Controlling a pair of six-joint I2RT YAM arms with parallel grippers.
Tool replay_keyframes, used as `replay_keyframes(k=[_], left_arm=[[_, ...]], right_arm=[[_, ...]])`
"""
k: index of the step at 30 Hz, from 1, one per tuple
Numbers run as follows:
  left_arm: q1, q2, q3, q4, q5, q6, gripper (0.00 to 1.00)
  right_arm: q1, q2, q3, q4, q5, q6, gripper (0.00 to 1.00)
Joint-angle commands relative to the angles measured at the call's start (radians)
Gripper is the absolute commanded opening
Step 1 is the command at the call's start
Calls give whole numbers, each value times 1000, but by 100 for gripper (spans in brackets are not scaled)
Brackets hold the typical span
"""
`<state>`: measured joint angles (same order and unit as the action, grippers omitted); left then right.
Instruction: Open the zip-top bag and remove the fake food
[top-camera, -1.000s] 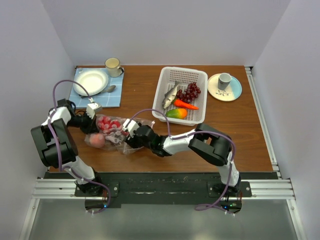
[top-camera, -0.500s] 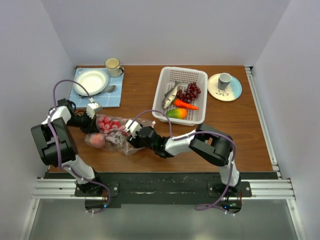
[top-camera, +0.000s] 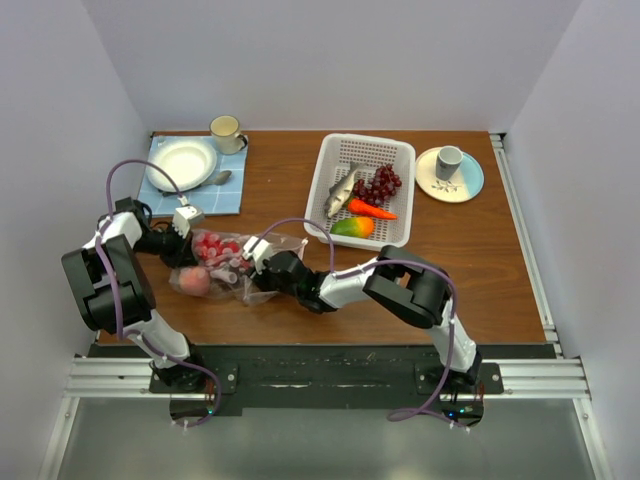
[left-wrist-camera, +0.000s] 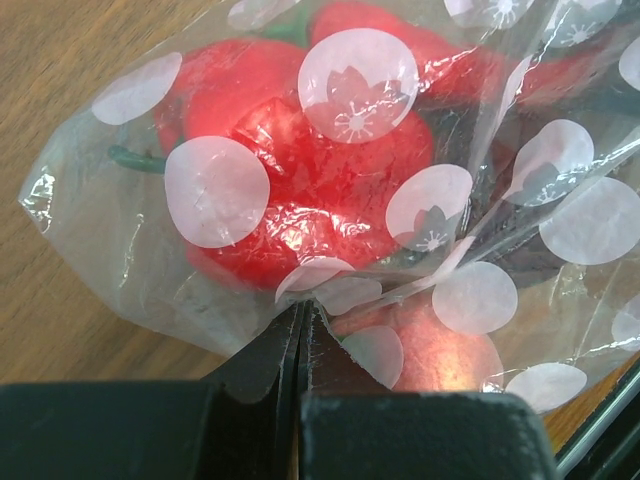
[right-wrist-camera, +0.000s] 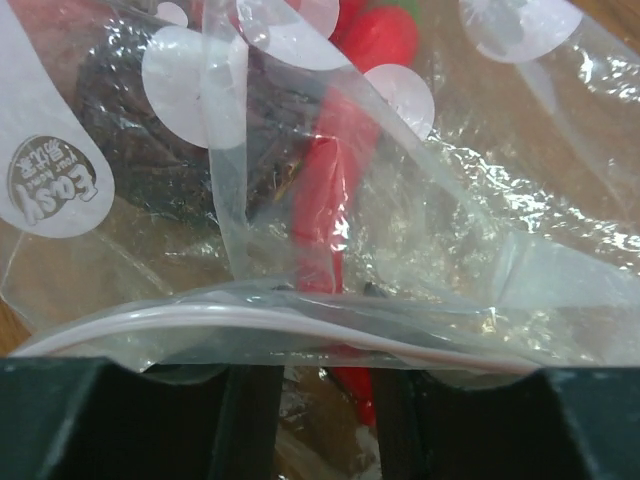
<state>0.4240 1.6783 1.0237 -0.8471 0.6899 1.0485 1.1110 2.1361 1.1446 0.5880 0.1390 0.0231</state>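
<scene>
The zip-top bag (top-camera: 232, 284) lies on the table at the front left, clear with pale dots. It holds fake food: red pieces (top-camera: 214, 246), a pink-red round fruit (top-camera: 195, 282), a red chili (right-wrist-camera: 325, 190) and a dark purple piece (right-wrist-camera: 130, 130). My left gripper (top-camera: 190, 252) is shut and pinches the bag's plastic (left-wrist-camera: 210, 190) at its left end (left-wrist-camera: 302, 310). My right gripper (top-camera: 252, 264) is open inside the bag's mouth. The zip strip (right-wrist-camera: 180, 315) lies across its fingers (right-wrist-camera: 250, 420), and the chili runs between them (right-wrist-camera: 325, 375).
A white basket (top-camera: 325, 165) at the back centre holds a fish, grapes (top-camera: 378, 185), a carrot (top-camera: 370, 209) and a mango (top-camera: 353, 227). A plate on a blue cloth (top-camera: 180, 163) and a mug (top-camera: 226, 131) stand back left. A saucer with a cup (top-camera: 449, 168) stands back right.
My right gripper has moved a little left, further into the bag's mouth. The left gripper and the bag's left end have stayed in place.
</scene>
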Motion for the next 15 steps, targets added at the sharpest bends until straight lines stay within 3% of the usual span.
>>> replay_keyframes(k=[1, 5, 8, 15], left_arm=[[-4, -11, 18, -18, 3, 31, 0], [-4, -12, 18, -17, 3, 31, 0], [-2, -11, 13, -14, 3, 33, 0], [-2, -19, 0, 3, -12, 33, 0]], right_arm=[[-10, 10, 6, -16, 8, 47, 35], [-14, -13, -28, -14, -6, 80, 21], [-14, -44, -57, -20, -6, 118, 0], [-13, -183, -187, -57, -6, 173, 0]])
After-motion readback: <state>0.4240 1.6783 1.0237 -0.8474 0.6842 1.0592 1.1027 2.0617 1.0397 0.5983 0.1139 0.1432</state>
